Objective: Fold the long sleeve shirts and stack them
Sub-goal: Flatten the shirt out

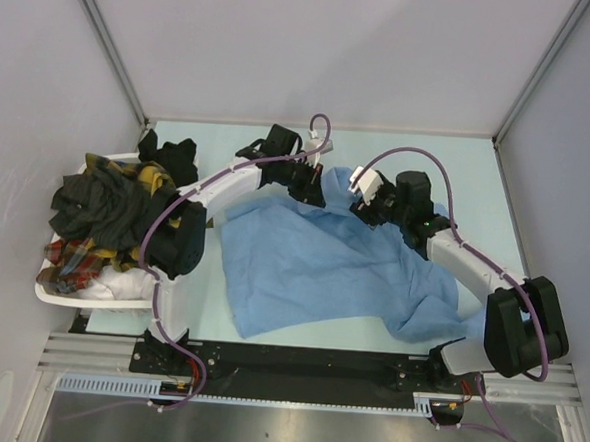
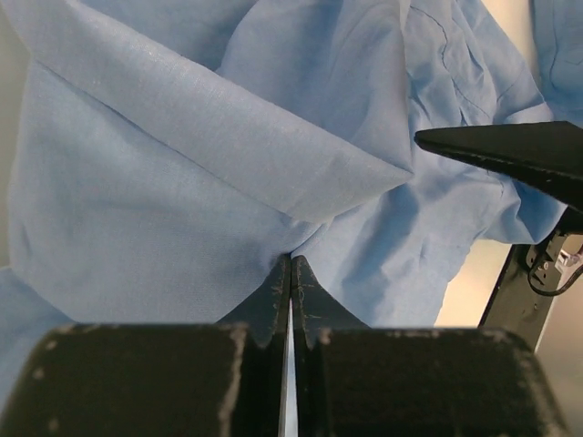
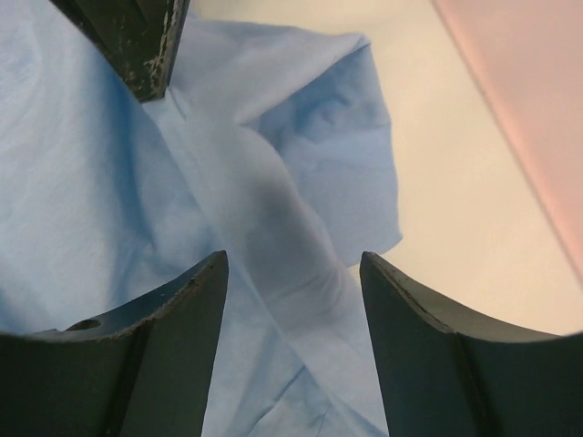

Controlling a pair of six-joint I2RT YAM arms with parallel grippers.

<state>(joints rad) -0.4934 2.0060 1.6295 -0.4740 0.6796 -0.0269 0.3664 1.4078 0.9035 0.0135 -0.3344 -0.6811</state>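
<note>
Limp and light, the light blue cloth shirt [image 1: 312, 272] seemed best held by its edge: the left tool [image 2: 290, 273] was clamped on a fold, the right tool [image 3: 293, 273] stood apart astride another.

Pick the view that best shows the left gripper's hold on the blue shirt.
Left wrist: the left gripper has its jaws shut on a pinch of the blue shirt. The top view shows this too small to judge; the right wrist catches only its tip.

Top view: high above the 6 o'clock edge of the table [image 1: 477, 192], looking down. Wrist views: close over the light blue shirt [image 1: 302, 267], sharing its 12 o'clock folds.
</note>
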